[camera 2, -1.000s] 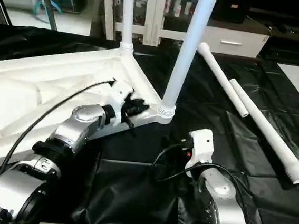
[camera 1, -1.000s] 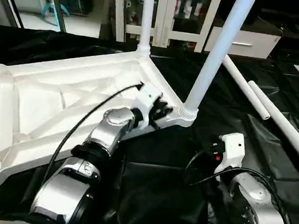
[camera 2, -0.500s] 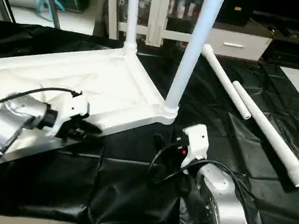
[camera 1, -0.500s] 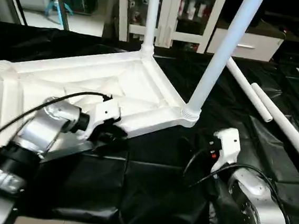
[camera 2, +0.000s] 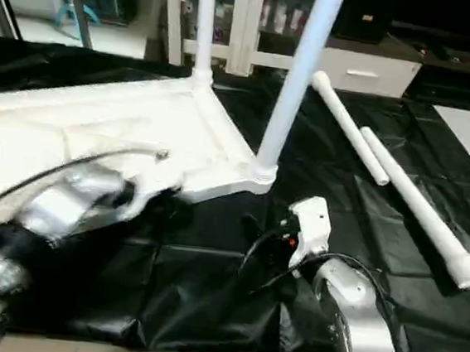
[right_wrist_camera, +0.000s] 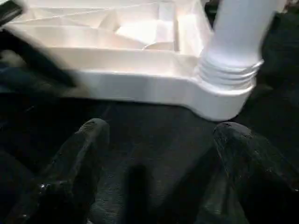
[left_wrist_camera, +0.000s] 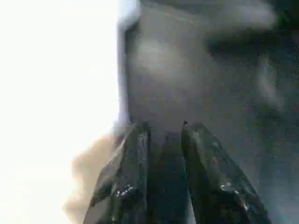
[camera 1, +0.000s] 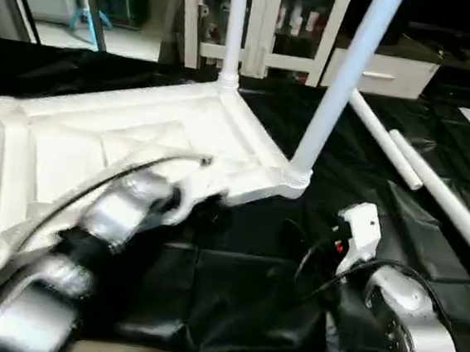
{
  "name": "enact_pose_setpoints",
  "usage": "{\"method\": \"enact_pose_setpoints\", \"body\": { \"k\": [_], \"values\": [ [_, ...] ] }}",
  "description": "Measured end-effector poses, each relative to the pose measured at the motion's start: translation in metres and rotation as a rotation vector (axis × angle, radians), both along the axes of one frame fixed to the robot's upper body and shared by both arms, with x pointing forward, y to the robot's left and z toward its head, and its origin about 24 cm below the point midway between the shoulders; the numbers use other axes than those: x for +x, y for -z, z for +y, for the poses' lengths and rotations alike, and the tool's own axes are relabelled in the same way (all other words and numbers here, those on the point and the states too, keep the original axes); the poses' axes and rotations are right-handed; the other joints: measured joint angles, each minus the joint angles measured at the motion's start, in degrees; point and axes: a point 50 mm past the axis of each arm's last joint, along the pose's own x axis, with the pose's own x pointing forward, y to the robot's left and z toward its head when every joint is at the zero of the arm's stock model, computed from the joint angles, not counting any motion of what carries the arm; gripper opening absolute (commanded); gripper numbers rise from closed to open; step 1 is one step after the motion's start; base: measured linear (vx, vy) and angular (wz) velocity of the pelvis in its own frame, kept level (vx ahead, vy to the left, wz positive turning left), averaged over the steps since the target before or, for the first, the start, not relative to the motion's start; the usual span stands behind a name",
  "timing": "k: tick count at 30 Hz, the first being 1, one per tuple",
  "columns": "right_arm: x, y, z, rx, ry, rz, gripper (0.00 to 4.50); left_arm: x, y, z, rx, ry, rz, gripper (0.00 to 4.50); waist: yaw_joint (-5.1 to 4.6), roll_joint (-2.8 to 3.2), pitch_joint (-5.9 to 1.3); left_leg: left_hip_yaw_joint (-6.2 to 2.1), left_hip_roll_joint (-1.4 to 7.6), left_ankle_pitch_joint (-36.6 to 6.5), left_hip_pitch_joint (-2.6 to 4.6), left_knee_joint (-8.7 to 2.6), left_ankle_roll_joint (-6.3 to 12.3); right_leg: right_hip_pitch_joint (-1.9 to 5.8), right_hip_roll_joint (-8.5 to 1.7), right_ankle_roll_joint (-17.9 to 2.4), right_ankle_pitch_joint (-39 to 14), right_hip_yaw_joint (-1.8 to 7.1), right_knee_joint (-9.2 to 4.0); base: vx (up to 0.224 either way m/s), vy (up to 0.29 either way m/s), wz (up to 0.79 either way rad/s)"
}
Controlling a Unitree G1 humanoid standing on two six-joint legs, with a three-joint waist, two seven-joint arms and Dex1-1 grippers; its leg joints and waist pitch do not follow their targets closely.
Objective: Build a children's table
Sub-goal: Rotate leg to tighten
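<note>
Loose legs [camera 1: 434,183] right of tabletop [camera 1: 97,142]

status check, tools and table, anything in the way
Right tool open, empty, facing a fitted leg. Left tool narrow, nothing between fingers. Table top upside down, two legs in, two loose legs on sheet.

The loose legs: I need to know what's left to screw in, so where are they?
Two loose legs lie side by side on the black sheet at the robot's right, beyond the right gripper.

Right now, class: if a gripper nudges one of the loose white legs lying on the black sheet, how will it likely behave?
The loose leg is a round tube, so it would probably roll sideways. Its taper suggests it would curve rather than run straight. The creased black sheet may slow it.
</note>
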Motion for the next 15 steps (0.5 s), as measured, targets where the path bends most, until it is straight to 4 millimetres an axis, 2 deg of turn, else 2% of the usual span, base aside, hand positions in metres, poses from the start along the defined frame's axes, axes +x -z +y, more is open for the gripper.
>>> {"method": "enact_pose_setpoints", "body": {
  "k": [1,5,7,12,15],
  "values": [
    [0.0,0.0,0.002,0.004,-0.005,-0.002,3.86,0.005,0.001,-0.006,0.006,-0.06,-0.04,1.31,-0.01,0.02,0.0,-0.02,0.01,0.0,-0.08,0.12,0.02,-0.02,0.01,0.0,0.0,-0.02,0.03,0.0,0.0,0.0],
    [-0.001,-0.001,0.0,0.0,0.0,-0.006,3.86,0.021,0.0,-0.006,0.012,-0.248,-0.137,1.31,-0.61,0.02,0.01,-0.18,0.01,0.0,-0.12,0.21,0.06,-0.04,0.03,0.1,0.2,-0.02,-0.03,0.0,0.0,0.0],
    [-0.001,-0.001,0.001,0.001,-0.001,-0.004,3.86,0.032,-0.006,-0.009,-0.018,-0.367,-0.222,1.31,-0.5,0.05,0.03,-0.21,0.01,0.0,-0.15,0.25,0.09,-0.03,0.03,0.1,0.3,-0.04,-0.05,0.0,0.0,0.0],
    [-0.001,0.0,0.001,0.0,0.001,-0.004,3.86,0.045,-0.024,-0.014,-0.058,-0.497,-0.419,1.31,-0.05,0.05,0.02,-0.25,-0.01,0.0,-0.19,0.25,0.12,-0.01,0.02,0.1,0.3,-0.04,-0.11,0.0,0.0,0.0],
    [-0.003,0.0,0.002,-0.001,0.001,-0.005,3.86,0.048,-0.036,-0.015,-0.181,-0.584,-0.503,1.31,0.1,0.03,0.04,-0.27,0.0,0.0,-0.3,0.26,0.15,-0.06,0.02,0.1,0.3,-0.1,-0.14,0.0,0.0,0.0]
  ]
}}
